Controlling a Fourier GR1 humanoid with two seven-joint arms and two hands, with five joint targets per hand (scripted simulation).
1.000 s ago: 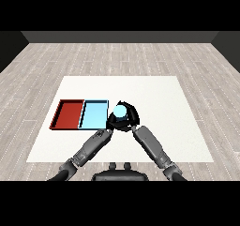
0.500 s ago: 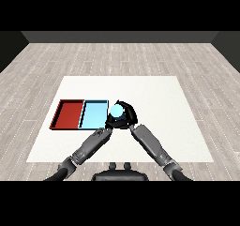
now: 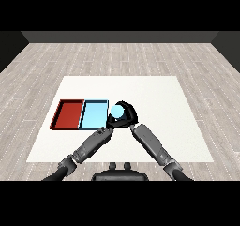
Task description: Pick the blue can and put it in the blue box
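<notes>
The blue can [image 3: 116, 111] is held just off the right edge of the light blue tray [image 3: 93, 114], with its pale blue top facing me. My right hand [image 3: 128, 113] is curled round it from the right and behind. My left hand [image 3: 111, 123] sits low, right below the can and partly hidden under the right hand. The red tray [image 3: 69, 113] lies directly left of the blue tray, and nothing shows inside either one.
The trays lie on the left half of the white table [image 3: 159, 98]. Both grey forearms meet in a V near the table's middle front. Grey wood floor surrounds the table.
My right hand has carried the blue can a little to the left, closer to the blue tray's right edge. The left arm has barely moved.
</notes>
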